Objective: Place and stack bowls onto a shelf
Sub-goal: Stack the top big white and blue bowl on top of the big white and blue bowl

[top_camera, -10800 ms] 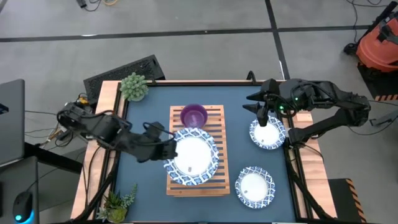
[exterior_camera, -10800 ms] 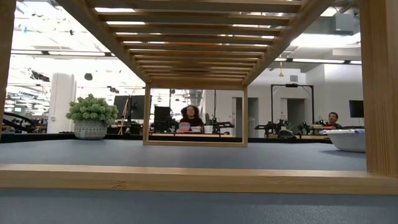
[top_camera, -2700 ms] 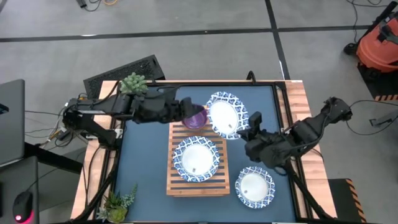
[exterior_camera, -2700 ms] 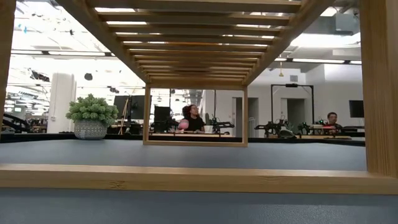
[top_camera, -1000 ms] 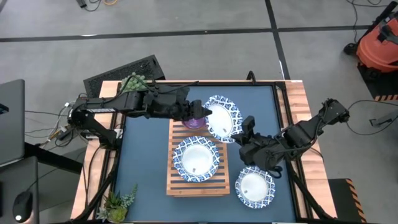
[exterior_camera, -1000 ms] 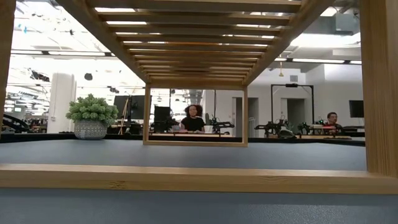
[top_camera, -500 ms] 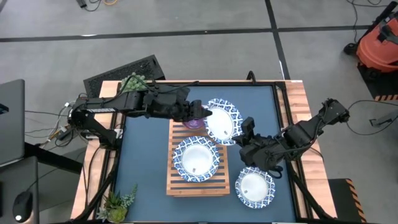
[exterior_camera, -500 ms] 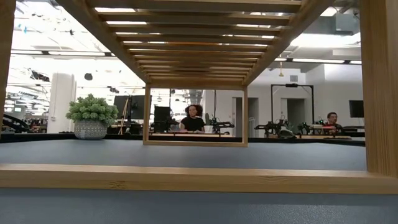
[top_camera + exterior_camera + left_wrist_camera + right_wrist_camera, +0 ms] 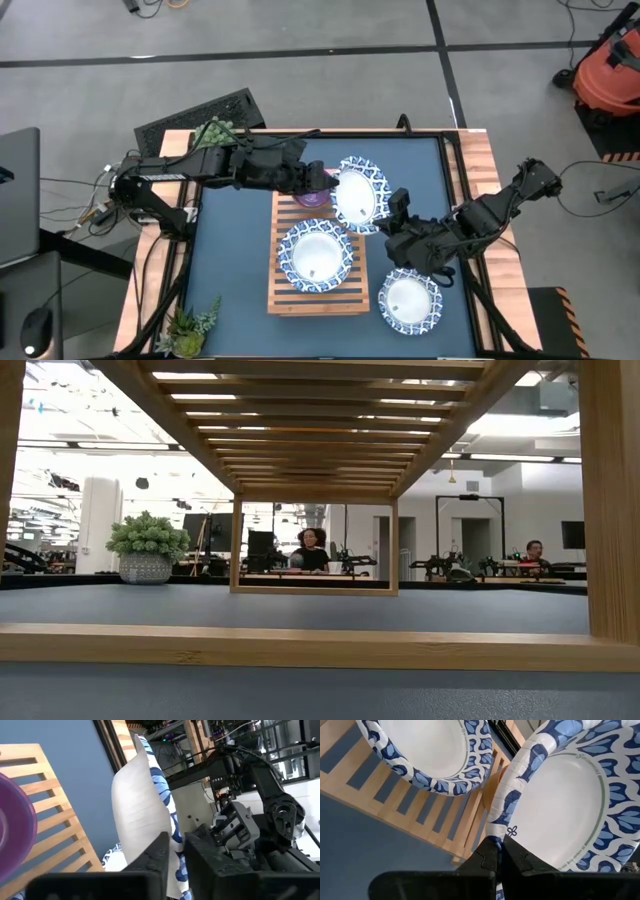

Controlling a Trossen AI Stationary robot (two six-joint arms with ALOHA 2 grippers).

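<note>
A white dish with a blue patterned rim (image 9: 358, 193) hangs tilted over the far right corner of the light-wood slatted shelf (image 9: 300, 296). Both grippers are shut on it: my left gripper (image 9: 327, 180) at its left rim, my right gripper (image 9: 392, 213) at its near right rim. A purple bowl (image 9: 312, 192) sits on the shelf's far end, just beside the left gripper. A second patterned dish (image 9: 315, 252) lies on the shelf's middle. A third dish (image 9: 408, 298) rests on the blue tabletop at the near right. My left gripper pinches the dish's rim (image 9: 167, 827) between its two fingers, coming level from the table's left. The dish stands steeply tilted, almost on edge, clear of the shelf. My right gripper pinches the patterned rim (image 9: 496, 831) on the opposite side between its two fingers, reaching in from the table's right. The dish's white hollow (image 9: 560, 810) faces its camera.
A potted plant (image 9: 215, 136) stands at the table's far left corner and another (image 9: 190, 322) at the near left. The low view looks under the shelf's frame (image 9: 320, 645). People sit in the room behind. Bare blue tabletop lies left of the shelf.
My left gripper has edged a little toward the table's right, up against the tilted dish's left rim. The dish has shifted only slightly and stays tilted over the shelf's far right corner in my right gripper.
</note>
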